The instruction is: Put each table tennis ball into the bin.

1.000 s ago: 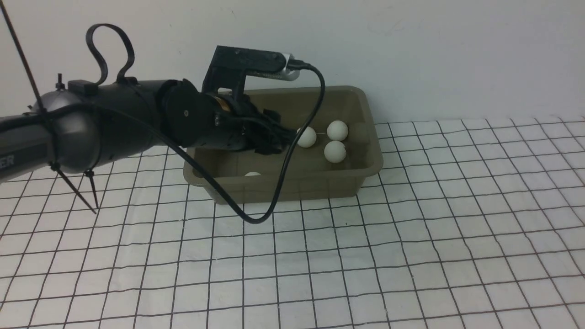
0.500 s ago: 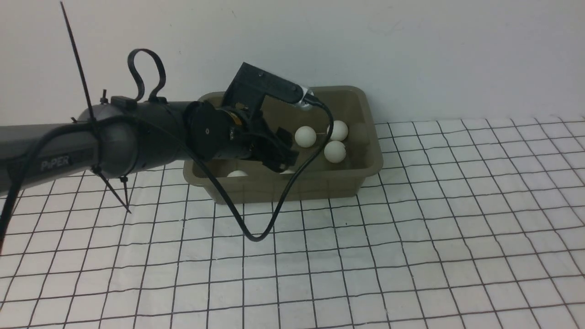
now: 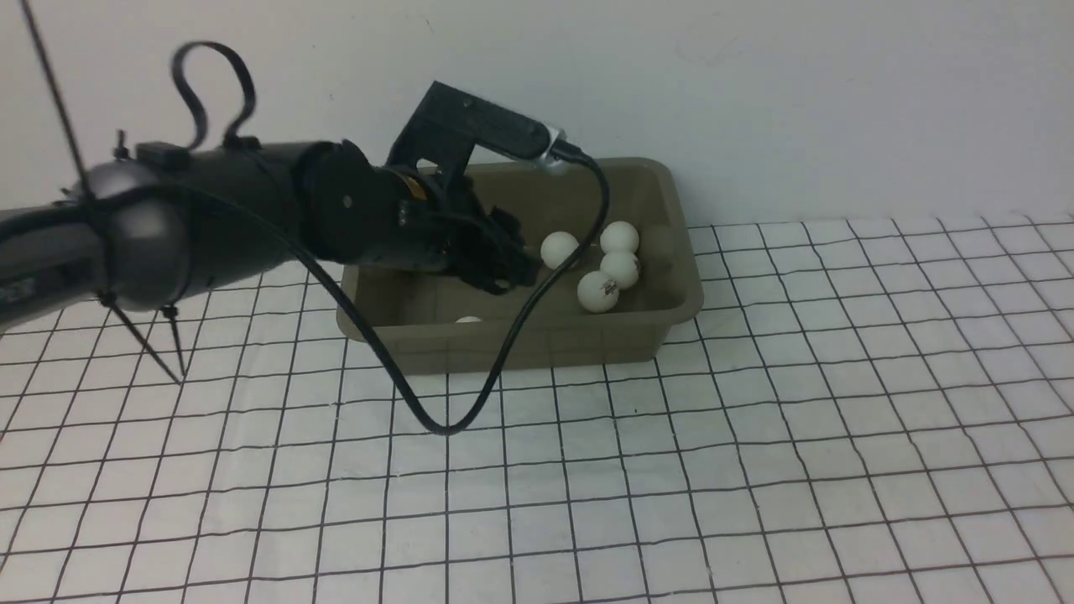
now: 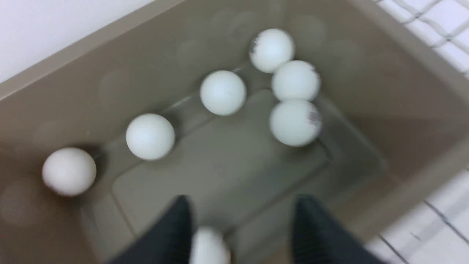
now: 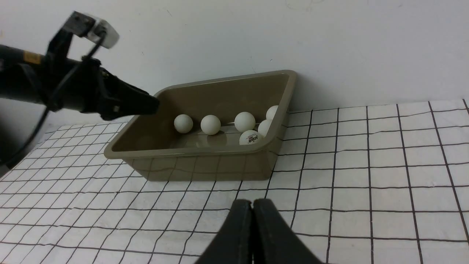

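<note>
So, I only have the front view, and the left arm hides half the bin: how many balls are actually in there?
Observer: The left wrist view shows six small white balls on the floor of the olive-grey plastic bin, plus a blurred seventh ball there too.
Operator: Is that seventh ball gripped?
Observer: No. The left tool stands open, with the ball beyond its fingertips.
Operator: And the right tool?
Observer: The right tool is shut and empty, over the gridded cloth in front of the bin.

A robot test bench: a white grid-lined table cover (image 3: 755,470) against a bare white wall (image 3: 755,84).
</note>
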